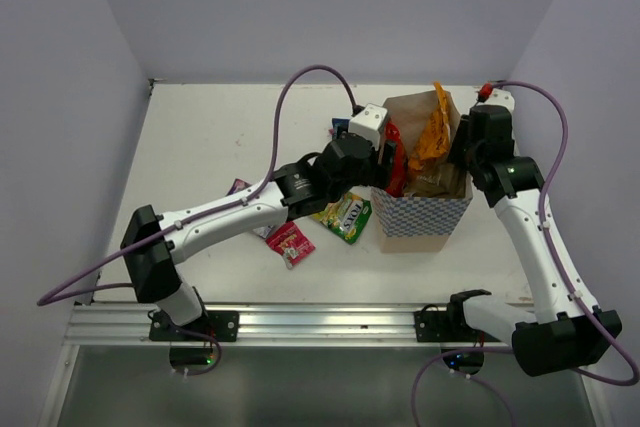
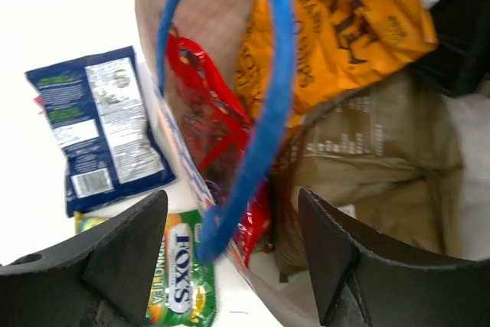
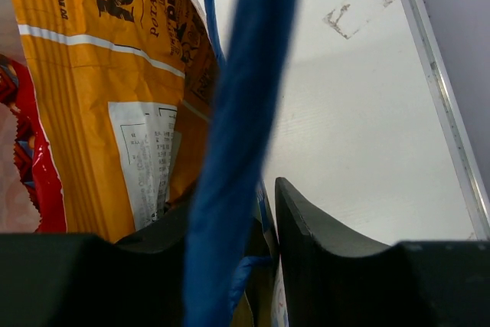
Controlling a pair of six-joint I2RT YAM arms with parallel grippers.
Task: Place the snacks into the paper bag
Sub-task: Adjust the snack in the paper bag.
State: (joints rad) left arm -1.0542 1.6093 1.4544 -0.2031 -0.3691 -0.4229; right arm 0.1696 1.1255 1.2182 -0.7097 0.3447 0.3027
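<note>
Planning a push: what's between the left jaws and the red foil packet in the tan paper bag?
A thin blue cord handle loops across the red foil packet, left wrist view.

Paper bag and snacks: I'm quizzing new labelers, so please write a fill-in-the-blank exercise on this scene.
1. In the paper bag, the packet sticking up highest is ___ in colour.
2. Its cord handle is ___.
3. The dark blue packet lies outside the bag, on the ___.
4. The left gripper is ___.
Missing words: orange; blue; table; open.
</note>
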